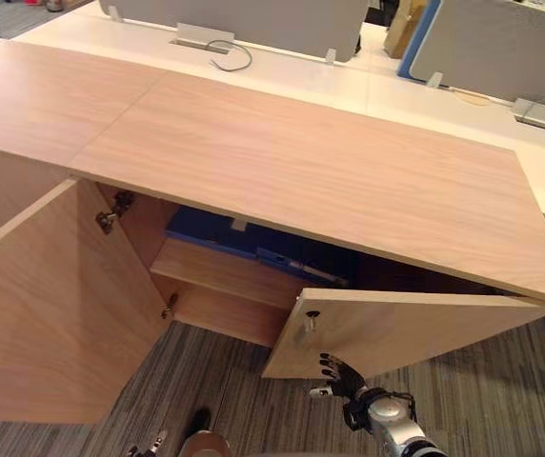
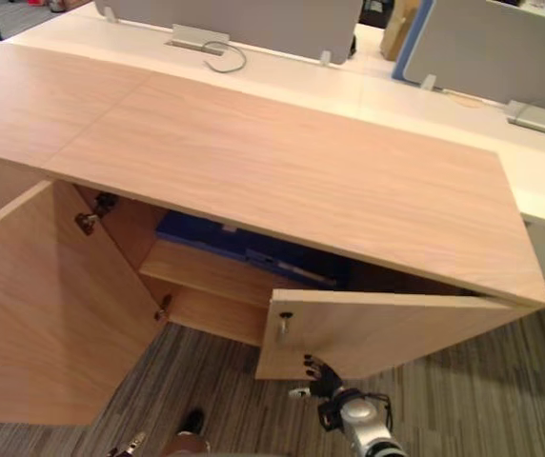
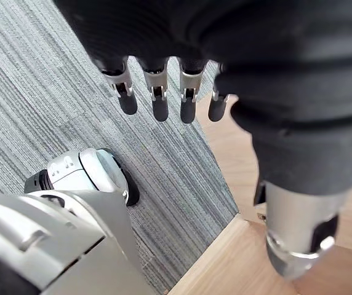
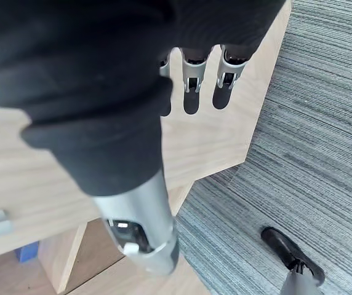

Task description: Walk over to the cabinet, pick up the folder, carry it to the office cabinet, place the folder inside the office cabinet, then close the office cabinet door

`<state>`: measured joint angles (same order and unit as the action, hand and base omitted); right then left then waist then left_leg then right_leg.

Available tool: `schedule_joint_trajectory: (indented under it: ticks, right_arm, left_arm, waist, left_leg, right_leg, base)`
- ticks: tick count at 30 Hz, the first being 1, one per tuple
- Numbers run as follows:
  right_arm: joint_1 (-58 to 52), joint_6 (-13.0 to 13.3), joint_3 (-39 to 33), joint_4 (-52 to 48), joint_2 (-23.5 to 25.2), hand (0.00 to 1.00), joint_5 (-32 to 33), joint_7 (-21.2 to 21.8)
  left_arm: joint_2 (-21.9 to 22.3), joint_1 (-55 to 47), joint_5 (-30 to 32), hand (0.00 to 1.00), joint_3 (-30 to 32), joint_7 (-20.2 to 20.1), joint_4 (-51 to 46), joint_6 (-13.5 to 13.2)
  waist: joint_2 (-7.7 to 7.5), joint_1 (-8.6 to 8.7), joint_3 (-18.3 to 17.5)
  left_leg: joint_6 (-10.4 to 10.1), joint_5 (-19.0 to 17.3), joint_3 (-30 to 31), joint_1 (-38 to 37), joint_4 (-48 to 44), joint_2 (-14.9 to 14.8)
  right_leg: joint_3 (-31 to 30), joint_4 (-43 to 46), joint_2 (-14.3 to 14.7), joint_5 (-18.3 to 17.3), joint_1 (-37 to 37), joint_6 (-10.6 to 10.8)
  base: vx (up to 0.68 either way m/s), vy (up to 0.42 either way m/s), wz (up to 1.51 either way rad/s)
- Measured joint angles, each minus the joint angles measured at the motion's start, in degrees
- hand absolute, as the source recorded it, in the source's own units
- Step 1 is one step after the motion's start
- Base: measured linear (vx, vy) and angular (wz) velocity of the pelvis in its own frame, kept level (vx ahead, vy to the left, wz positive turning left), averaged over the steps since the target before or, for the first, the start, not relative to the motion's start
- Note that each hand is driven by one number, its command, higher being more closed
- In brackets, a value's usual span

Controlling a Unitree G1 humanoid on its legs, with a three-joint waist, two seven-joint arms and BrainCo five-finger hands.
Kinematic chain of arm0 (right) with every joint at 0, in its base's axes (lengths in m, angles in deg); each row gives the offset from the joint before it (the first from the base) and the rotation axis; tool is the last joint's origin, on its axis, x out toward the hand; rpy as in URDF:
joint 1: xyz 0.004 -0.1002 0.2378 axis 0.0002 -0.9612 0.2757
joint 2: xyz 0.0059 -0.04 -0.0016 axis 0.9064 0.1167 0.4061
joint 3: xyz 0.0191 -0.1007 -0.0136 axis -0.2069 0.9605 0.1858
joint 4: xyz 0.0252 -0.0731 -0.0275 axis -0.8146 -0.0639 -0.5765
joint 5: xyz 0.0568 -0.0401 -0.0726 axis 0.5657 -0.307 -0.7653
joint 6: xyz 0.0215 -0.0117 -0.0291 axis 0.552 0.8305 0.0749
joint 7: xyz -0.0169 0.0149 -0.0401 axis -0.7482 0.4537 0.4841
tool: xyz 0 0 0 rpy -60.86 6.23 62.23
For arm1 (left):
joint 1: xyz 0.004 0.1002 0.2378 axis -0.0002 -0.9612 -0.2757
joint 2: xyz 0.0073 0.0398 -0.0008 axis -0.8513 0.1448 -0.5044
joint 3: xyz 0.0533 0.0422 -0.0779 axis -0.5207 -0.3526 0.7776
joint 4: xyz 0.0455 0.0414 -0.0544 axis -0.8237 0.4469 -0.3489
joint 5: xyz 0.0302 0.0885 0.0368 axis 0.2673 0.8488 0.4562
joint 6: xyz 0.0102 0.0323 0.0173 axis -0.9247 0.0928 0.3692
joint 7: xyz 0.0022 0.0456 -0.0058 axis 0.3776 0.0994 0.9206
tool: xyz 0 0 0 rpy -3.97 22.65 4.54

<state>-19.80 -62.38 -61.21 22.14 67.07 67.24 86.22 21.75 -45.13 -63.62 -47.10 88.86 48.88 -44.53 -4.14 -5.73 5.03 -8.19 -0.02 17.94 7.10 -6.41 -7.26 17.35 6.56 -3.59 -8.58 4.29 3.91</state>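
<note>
Right hand [image 1: 339, 373], fingers loosely spread and empty, sits just outside the half-shut right door [image 1: 406, 328]; we judge it the nearer to push. Blue folder [image 1: 217, 234] lies lengthwise on the inner shelf [image 1: 215, 271]. Left hand [image 3: 164, 92] hangs straight-fingered, empty.

Wooden office cabinet [image 1: 301, 162] with both doors swung out. The left door [image 1: 53, 305] stands wide open, so the left half of the opening is free to reach from the striped carpet [image 1: 225, 390]. The right door [image 1: 406, 328] is only part open and slants across the right half, its small knob [image 1: 309, 322] sticking out. Inside, a blue folder [image 1: 225, 233] takes up much of the room above the shelf [image 1: 225, 271]. The right hand [image 1: 341, 376], fingers loose, is just outside the right door.
</note>
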Motion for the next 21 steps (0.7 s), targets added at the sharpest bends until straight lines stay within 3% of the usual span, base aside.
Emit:
schedule_joint_trajectory:
  ticks: [2,4,5,7,9,10,11,12,15,19,21]
  right_arm:
    - [0.2,0.2,-0.5,3.1,1.4,0.00,-0.4,-0.9]
    - [0.7,0.1,-2.8,6.9,3.0,0.00,-2.4,-2.0]
    - [1.5,0.0,-4.3,9.4,4.1,0.00,-4.1,-2.7]
    - [0.5,-0.5,-5.7,11.0,4.3,0.00,-7.1,-3.5]
    - [-1.3,-1.4,-10.3,12.6,4.2,0.00,-9.5,-4.4]
    - [-1.6,-2.0,-11.7,12.8,4.6,0.00,-9.7,-4.8]
    - [-2.3,-2.5,-15.9,14.0,5.2,0.00,-11.1,-5.2]
    - [-2.7,-2.6,-18.0,14.2,5.3,0.00,-11.7,-5.4]
    - [-4.0,-3.0,-25.5,14.7,5.7,0.00,-11.5,-6.9]
    - [-4.2,-3.1,-31.8,14.7,6.8,0.00,-9.7,-7.8]
    - [-4.3,-3.0,-34.1,14.7,7.1,0.00,-8.9,-8.0]
  left_arm:
    - [-0.1,0.2,-0.2,0.00,-0.8,0.2,-0.1,-0.1]
    - [-0.2,1.0,-0.1,0.00,-2.1,0.5,-0.4,-0.3]
    - [-0.2,1.5,-0.1,0.00,-2.1,0.9,-0.3,-0.5]
    - [0.0,1.2,0.8,0.00,-2.7,1.3,-0.4,-0.4]
    - [0.4,1.4,2.8,0.00,-4.9,1.2,-0.4,-0.5]
    - [-0.1,1.6,3.1,0.00,-5.4,1.1,-0.4,-0.5]
    - [-0.9,1.8,3.2,0.00,-6.7,1.0,-0.8,-0.5]
    - [-1.2,1.8,3.4,0.00,-7.1,1.0,-0.9,-0.4]
    - [-1.6,1.3,3.9,0.00,-8.3,0.5,-0.9,-0.4]
    - [-2.2,1.6,3.2,0.00,-9.5,-1.3,-1.4,-0.4]
    - [-2.2,1.5,1.5,0.00,-9.2,-2.0,-1.5,-0.4]
  waist:
    - [0.34,-0.04,0.5]
    - [0.52,-0.20,1.2]
    - [0.58,-0.40,2.6]
    - [1.13,-0.22,3.1]
    - [3.92,0.69,3.0]
    - [3.94,0.82,3.2]
    - [2.76,0.68,3.5]
    - [2.24,0.81,3.2]
    - [2.26,1.26,3.0]
    - [2.37,2.29,3.1]
    - [2.40,2.25,3.0]
  left_leg:
    - [0.2,1.7,-0.6,1.1,-0.1,0.6]
    - [2.7,3.9,-9.0,2.9,0.1,0.5]
    - [6.1,1.1,-19.2,4.6,-5.9,-1.3]
    - [7.0,-4.6,-29.0,7.3,-19.3,-3.7]
    - [8.5,-8.7,-33.8,8.3,-21.6,-3.8]
    - [8.6,-8.6,-33.2,8.9,-20.9,-2.6]
    - [9.7,-5.9,-31.3,8.6,-16.1,2.0]
    - [10.2,-4.5,-30.6,8.2,-13.3,3.8]
    - [11.9,1.9,-26.6,3.6,-1.5,10.7]
    - [11.8,9.6,-21.4,-1.3,11.5,13.4]
    - [11.7,9.9,-20.2,-1.3,11.6,13.6]
  right_leg:
    - [2.8,-0.1,-0.6,0.0,0.9,0.0]
    - [6.0,0.1,-1.4,0.1,1.0,-0.3]
    - [7.3,0.5,-2.4,0.2,0.8,-0.5]
    - [9.4,1.0,-3.7,0.1,1.6,-0.3]
    - [13.2,2.1,-4.5,-0.7,2.2,1.0]
    - [14.4,2.6,-4.9,-1.2,2.1,1.5]
    - [15.9,2.3,-7.0,-1.3,1.8,1.6]
    - [16.0,1.8,-7.5,-1.3,1.8,1.5]
    - [18.8,1.2,-10.8,-0.3,3.7,1.2]
    - [20.8,1.4,-11.1,-0.3,4.9,1.2]
    - [21.4,2.0,-11.1,-0.3,5.2,1.2]
  base:
    - [-0.08,0.003,0.65]
    - [-0.13,0.063,0.76]
    - [-0.13,0.096,0.43]
    - [-0.07,0.151,0.63]
    - [0.02,0.256,1.00]
    - [0.03,0.234,1.18]
    - [0.03,0.168,1.15]
    - [0.06,0.147,1.32]
    - [0.10,0.130,0.99]
    - [0.08,0.044,0.71]
    - [0.01,-0.010,0.40]
